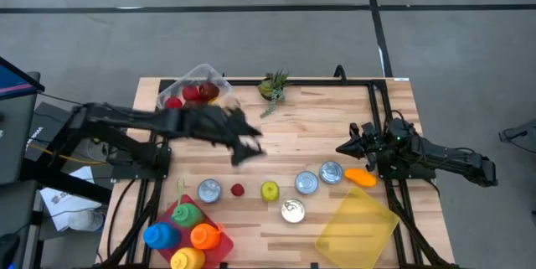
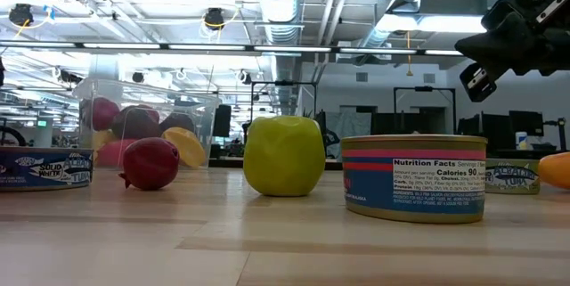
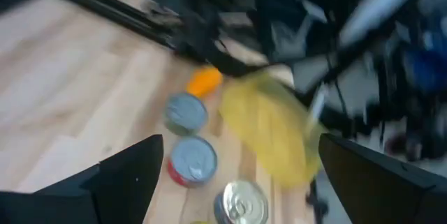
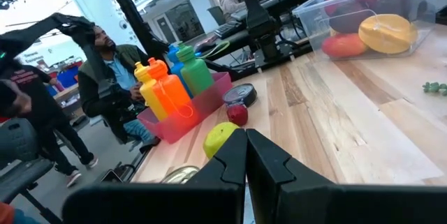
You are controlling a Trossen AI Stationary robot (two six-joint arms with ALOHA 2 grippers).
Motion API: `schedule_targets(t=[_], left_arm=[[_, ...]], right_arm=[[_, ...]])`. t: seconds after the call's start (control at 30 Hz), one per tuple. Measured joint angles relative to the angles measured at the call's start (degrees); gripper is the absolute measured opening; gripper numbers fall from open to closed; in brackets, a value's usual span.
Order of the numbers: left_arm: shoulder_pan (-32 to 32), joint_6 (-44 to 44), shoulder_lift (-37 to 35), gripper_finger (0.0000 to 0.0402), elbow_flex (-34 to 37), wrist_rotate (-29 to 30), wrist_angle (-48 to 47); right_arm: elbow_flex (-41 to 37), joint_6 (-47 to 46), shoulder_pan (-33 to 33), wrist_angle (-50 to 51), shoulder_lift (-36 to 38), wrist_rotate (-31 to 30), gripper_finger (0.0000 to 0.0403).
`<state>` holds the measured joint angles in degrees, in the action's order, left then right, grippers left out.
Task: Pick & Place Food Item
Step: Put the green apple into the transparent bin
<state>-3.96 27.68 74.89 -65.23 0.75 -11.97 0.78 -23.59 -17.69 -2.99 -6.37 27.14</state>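
Note:
My left gripper (image 1: 247,147) hangs open above the middle of the table and is blurred. In its wrist view nothing lies between its fingers (image 3: 237,144). Below and ahead of it are a small red fruit (image 1: 238,189), a yellow-green apple (image 1: 269,190), several cans (image 1: 306,182) and an orange food item (image 1: 360,177). A clear bin (image 1: 197,91) at the far left holds red and yellow food. My right gripper (image 1: 347,146) waits shut at the right side, above the table (image 4: 246,147).
A red tray with coloured bottles (image 1: 188,231) stands at the near left. A yellow container (image 1: 356,223) lies at the near right. A green sprig (image 1: 272,86) lies at the far edge. A person sits beyond the table (image 4: 105,63).

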Motion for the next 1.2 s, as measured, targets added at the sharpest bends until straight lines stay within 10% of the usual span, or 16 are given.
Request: schedule_targets(t=[0.6,1.2], left_arm=[[-9.5,-9.5,28.1,0.0374,0.0,1.4,8.9],[-10.7,-9.2,34.8,0.0374,0.1,9.0,1.0]], right_arm=[[0.0,0.0,0.0,0.0,0.0,0.0,0.0000],[0.0,0.0,0.0,0.0,0.0,0.1,0.0000]])
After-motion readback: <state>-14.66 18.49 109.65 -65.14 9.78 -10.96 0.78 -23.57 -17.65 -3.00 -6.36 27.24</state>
